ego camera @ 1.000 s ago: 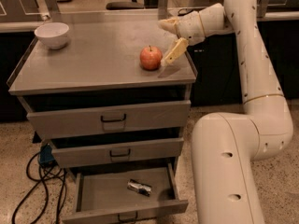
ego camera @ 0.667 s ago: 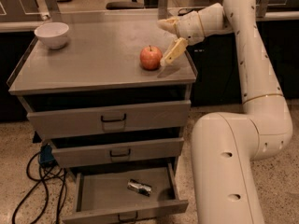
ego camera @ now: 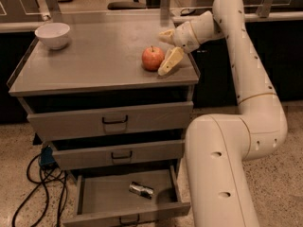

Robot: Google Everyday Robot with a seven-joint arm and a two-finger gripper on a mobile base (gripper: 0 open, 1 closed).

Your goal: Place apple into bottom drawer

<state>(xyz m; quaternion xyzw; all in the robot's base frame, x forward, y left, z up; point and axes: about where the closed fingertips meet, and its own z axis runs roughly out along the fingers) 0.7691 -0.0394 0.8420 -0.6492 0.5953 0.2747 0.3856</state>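
Red apple [ego camera: 152, 58] sat on the grey worktop [ego camera: 94, 63]; I saw my tool [ego camera: 163, 52] just beside it, jaws apart, clamping nothing. Below, the bottom drawer [ego camera: 104, 193] stood open.

The arm [ego camera: 246, 79] is built of thick, rounded, glossy cream-white tubes. Thin seams are seen at the joints and small dark round holes on the lower segments. The gripper [ego camera: 163, 51], placed over the right part of the grey metal bench [ego camera: 94, 56], is fitted with two pale yellow fingers [ego camera: 171, 59], spread apart.
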